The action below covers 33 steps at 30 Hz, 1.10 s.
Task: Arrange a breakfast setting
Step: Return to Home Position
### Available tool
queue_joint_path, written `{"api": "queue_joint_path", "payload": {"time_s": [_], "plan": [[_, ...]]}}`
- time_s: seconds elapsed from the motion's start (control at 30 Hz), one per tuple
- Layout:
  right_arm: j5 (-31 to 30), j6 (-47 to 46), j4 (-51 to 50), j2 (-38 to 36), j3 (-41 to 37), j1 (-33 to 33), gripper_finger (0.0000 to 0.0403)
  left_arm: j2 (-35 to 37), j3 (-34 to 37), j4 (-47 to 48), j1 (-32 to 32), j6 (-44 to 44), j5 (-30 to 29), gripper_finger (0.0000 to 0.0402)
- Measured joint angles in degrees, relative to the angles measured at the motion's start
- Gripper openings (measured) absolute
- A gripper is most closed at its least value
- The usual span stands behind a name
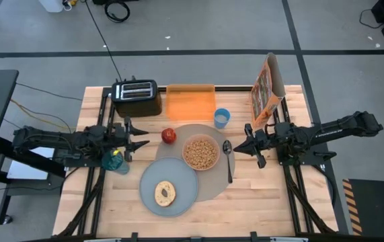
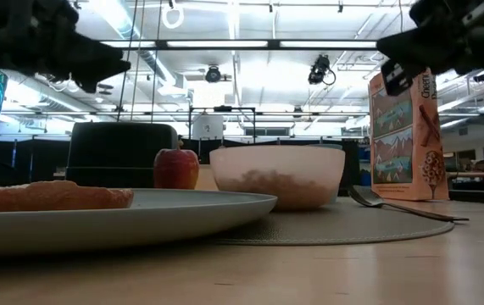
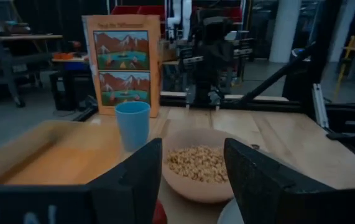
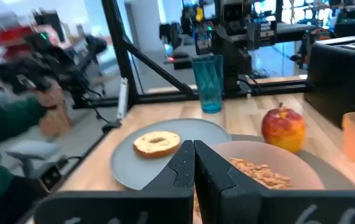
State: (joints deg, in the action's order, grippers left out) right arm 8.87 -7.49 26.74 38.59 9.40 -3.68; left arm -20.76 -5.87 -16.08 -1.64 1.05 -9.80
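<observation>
The taupe mat (image 1: 213, 181) lies mid-table. On it stand the pink bowl (image 1: 200, 152), holding cereal, and the metal spoon (image 1: 228, 158) to its right. The grey plate (image 1: 169, 188) overlaps the mat's near left edge and carries the bagel (image 1: 165, 193). The red apple (image 1: 169, 136) sits at the mat's far left edge. The blue cup (image 1: 222, 118) stands on the table just beyond the mat. My left gripper (image 1: 144, 140) hovers open left of the apple, and also shows in the left wrist view (image 3: 193, 177). My right gripper (image 1: 237, 146) hovers shut right of the spoon, and also shows in the right wrist view (image 4: 194, 168).
A black toaster (image 1: 136, 97) and an orange tray (image 1: 190, 104) stand at the far edge. A cereal box (image 1: 267, 91) stands upright at the far right. A teal glass (image 1: 114, 161) stands under my left arm. A person's hand (image 4: 46, 112) shows beyond the table's near side.
</observation>
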Motion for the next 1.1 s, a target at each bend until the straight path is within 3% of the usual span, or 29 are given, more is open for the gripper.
{"api": "queue_joint_path", "payload": {"time_s": [0.17, 0.3, 0.47, 0.63, 0.77, 0.97, 1.1], "plan": [[1.35, -3.48, 8.49, -0.59, -5.14, 0.1, 0.001, 6.18, 5.21, 0.36, 0.0, 1.15, 0.46, 0.018], [1.38, -4.78, 12.45, -1.48, -7.54, 0.14, 0.001, 10.52, 4.97, 3.7, 0.01, -0.07, 0.46, 0.018], [7.39, -11.29, 12.23, -3.36, -7.82, 4.0, 0.0005, 17.07, 3.51, 11.22, 0.01, -1.11, 0.48, 0.018], [9.99, -10.01, 10.28, -5.46, -7.82, 8.76, 0.0006, 20.66, 4.38, 14.76, -0.21, 2.19, 0.52, 0.018], [3.84, -10.16, 6.03, -7.96, -7.82, 8.35, 0.0004, 20.07, 5.32, 12.98, -0.54, 4.03, 0.81, 0.018], [-10.31, -4.38, -1.32, -12.84, -7.81, 0.07, 0.0002, 20.13, 5.36, 12.68, -0.52, 4.28, 0.63, 0.018], [-11.06, -2.65, -6.04, -17.38, -7.82, -2.04, 0.0004, 20.13, 5.36, 12.71, -0.49, 3.99, 0.61, 0.018]]}}
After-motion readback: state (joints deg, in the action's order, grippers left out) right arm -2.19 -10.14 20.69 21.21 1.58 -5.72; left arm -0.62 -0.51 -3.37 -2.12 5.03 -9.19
